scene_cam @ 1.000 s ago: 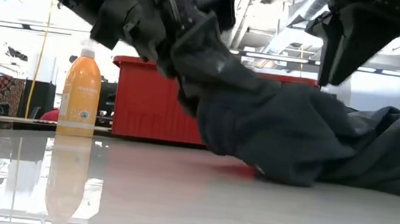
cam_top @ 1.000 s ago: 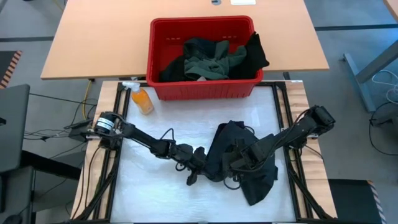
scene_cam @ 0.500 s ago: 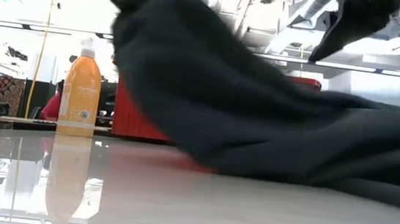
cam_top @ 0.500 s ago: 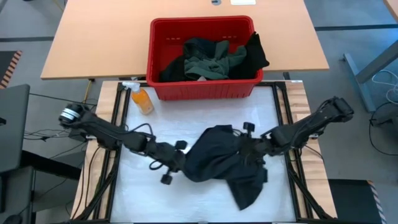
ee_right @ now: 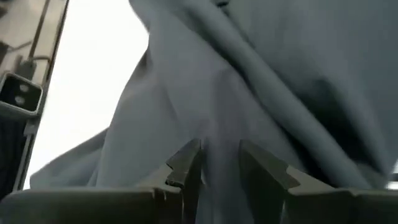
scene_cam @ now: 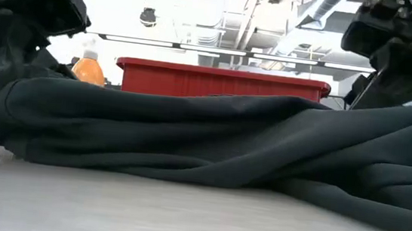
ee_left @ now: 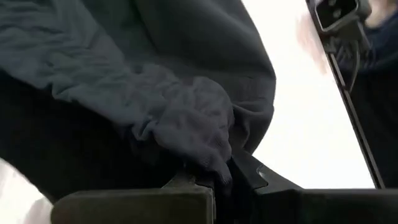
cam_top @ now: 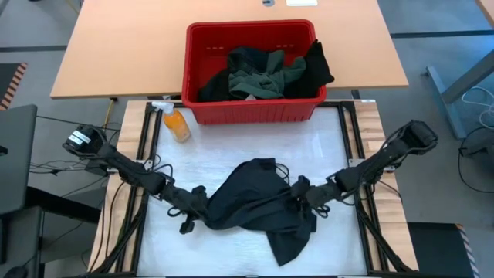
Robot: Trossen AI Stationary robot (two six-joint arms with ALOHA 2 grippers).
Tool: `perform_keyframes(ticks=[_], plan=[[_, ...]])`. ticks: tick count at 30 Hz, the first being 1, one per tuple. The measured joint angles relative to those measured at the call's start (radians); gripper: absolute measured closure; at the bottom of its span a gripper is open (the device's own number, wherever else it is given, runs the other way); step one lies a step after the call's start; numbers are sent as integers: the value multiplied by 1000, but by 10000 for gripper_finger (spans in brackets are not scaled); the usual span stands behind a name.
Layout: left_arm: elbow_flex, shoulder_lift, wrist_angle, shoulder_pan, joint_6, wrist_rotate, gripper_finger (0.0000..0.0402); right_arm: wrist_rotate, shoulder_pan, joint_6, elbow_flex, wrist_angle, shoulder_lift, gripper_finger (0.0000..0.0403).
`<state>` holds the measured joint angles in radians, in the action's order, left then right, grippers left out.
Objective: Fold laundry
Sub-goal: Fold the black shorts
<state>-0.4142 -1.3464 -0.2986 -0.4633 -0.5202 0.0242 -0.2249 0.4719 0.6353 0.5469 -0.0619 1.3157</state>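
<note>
Overhead cam looks straight down, low cam level w/ tabletop, wrist cams close; all share black garment [cam_top: 258, 205].

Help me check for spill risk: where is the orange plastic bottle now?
In the high view, the orange plastic bottle stands at the white work surface's far-left corner, just left of the red plastic basket, apart from the dark cloth garment.

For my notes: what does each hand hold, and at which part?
Left hand: black garment, bunched left edge. Right hand: same garment's right side fold.
</note>
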Motion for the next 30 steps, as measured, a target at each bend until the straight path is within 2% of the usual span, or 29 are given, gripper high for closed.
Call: perform_keyframes(ticks=[5,8,10,12,14,15,19,23,30], plan=[[25,0,-76,31,5,16,401,49,7,-95,95,51,15,267],[20,0,-78,41,23,35,401,40,-2,-151,189,257,-15,267],[20,0,-82,45,27,49,401,-23,-14,-162,255,412,-30,267],[20,0,-74,46,21,50,401,-132,-31,-153,305,527,-37,267],[20,0,-72,46,5,50,401,-217,-63,-131,332,561,-36,267],[20,0,-69,46,-3,48,401,-219,-88,-132,334,557,-36,265],[20,0,-68,45,-20,42,401,-101,-207,-191,301,473,-27,243],[20,0,-69,45,-26,36,401,17,-287,-240,276,414,-2,198],[19,-1,-71,42,-26,10,401,48,-304,-275,277,372,107,126]])
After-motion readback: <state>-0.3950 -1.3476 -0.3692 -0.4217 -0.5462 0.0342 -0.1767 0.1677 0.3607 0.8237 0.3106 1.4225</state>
